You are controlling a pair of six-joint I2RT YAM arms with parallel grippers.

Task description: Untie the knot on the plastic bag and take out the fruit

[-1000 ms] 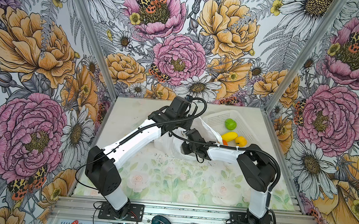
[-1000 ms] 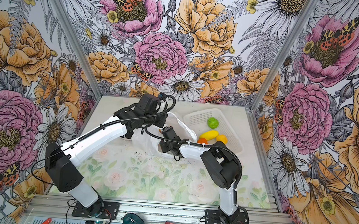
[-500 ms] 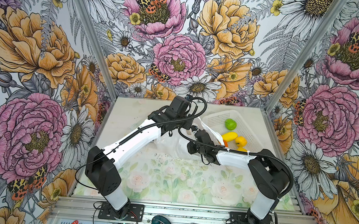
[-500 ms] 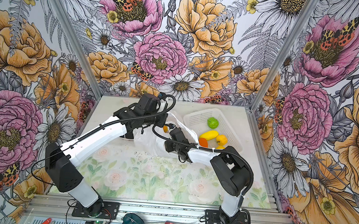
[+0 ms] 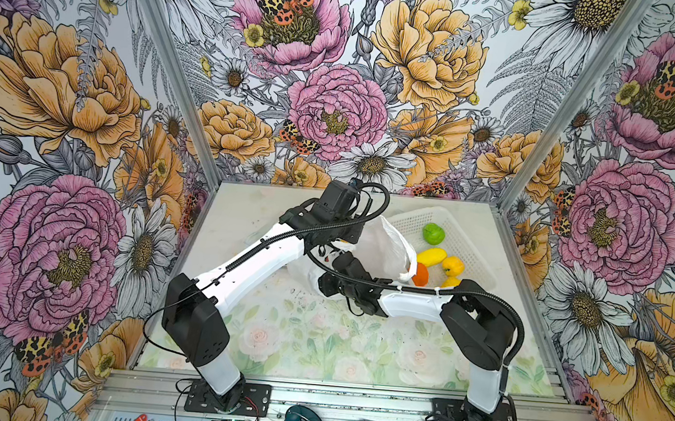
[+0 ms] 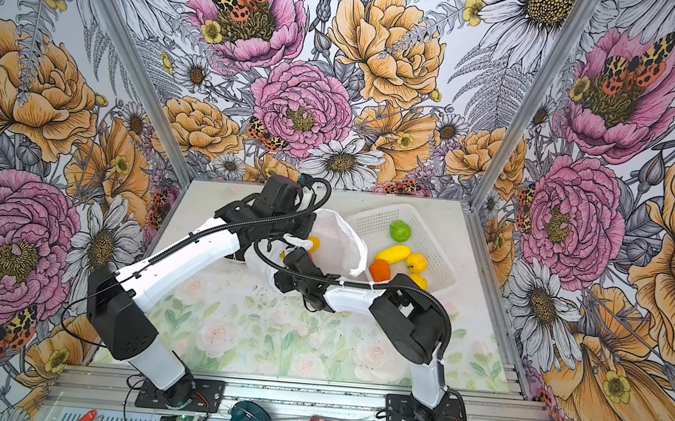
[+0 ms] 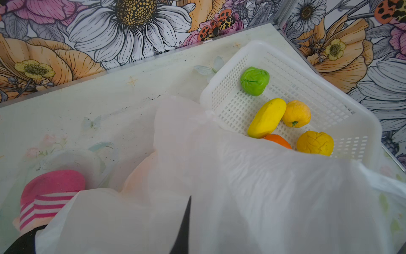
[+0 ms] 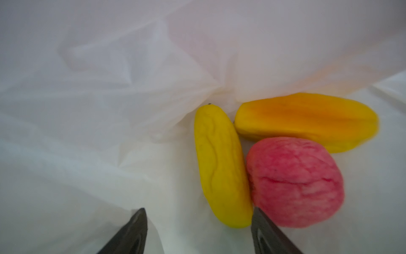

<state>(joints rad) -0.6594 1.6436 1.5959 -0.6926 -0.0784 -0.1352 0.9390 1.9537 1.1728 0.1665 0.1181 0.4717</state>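
right gripper [image 8: 198,212] — spread inside plastic bag [image 8: 87,110] | left gripper [image 7: 185,222] — pinching it

Arms: left arm [image 5: 256,258] and right arm [image 5: 411,305], same build.
Links: smooth white shells, long and gently tapering.
Joints [image 5: 194,324]: bulky matte black housings at elbows and wrists.
Conduit [image 5: 487,294]: black ribbed hose along each arm, held with white ties.
Wires [image 5: 145,324]: thin, black, looping near the bases.
Plates [image 5: 227,397]: flat black feet.
Right gripper [image 8: 198,209]: dark grey fingers [image 8: 134,231] tapering to points.
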